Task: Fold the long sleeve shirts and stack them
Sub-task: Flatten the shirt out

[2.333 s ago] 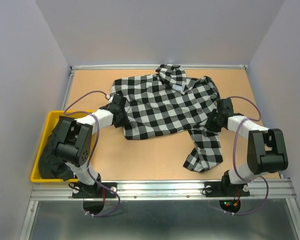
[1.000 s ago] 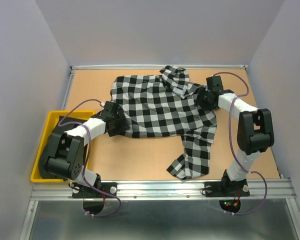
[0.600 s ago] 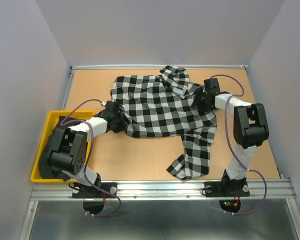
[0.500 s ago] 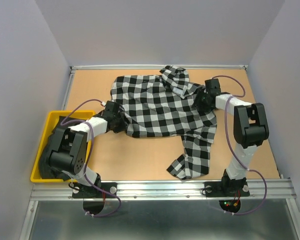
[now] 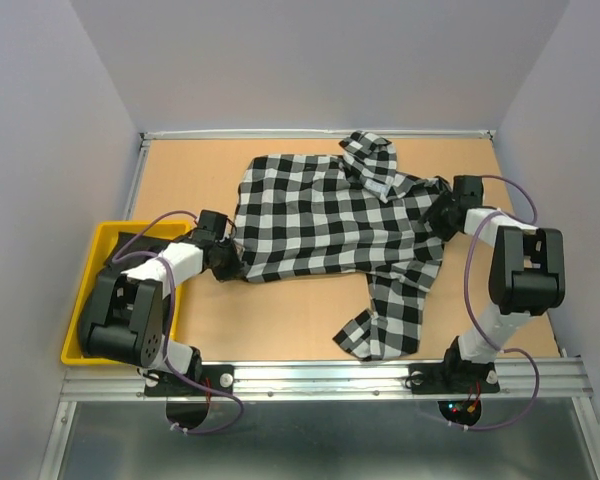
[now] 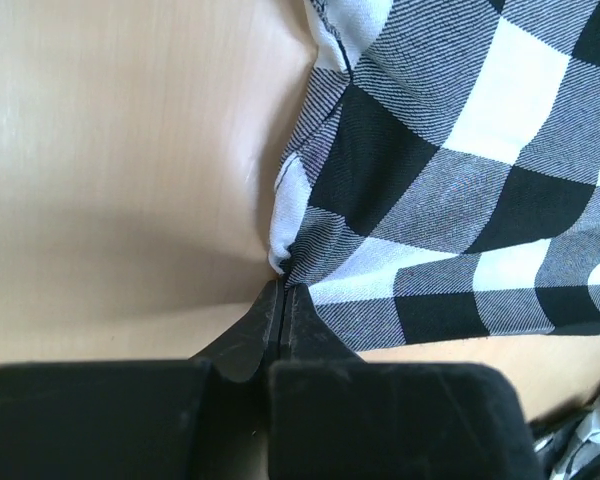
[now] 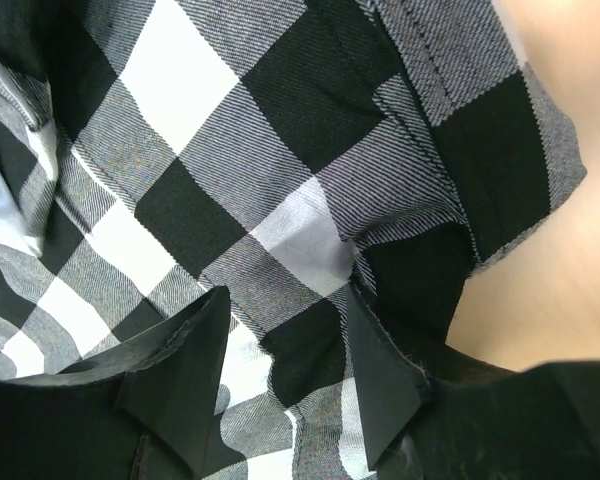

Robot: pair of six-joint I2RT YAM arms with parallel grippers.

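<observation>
Top external view, from the left edge: a yellow plastic bin [image 5: 98,250] sits at the lower left. What I take for the plain black cloth shirt [image 5: 127,240] lies in it, mostly hidden behind my left arm. Just right of the bin, the left gripper [image 5: 223,267] is at the lower-left corner of the large, soft black-and-white check shirt [image 5: 330,215]. Its wrist view shows the fingers [image 6: 250,340] pressed together with the puckered hem caught at their tips. The check shirt lies spread across the middle of the tan wooden tabletop [image 5: 280,315], collar toward the right of the frame, one sleeve [image 5: 385,315] trailing to the lower centre. At the right, the right gripper [image 5: 443,215] is at the shoulder. Its fingers [image 7: 175,375] stand partly apart over the cloth, not gripping it. I reckon this is the flattening step, with no fold made yet. Next I'd want an even outward pull from both sides, then a release and the sleeve brought in.
</observation>
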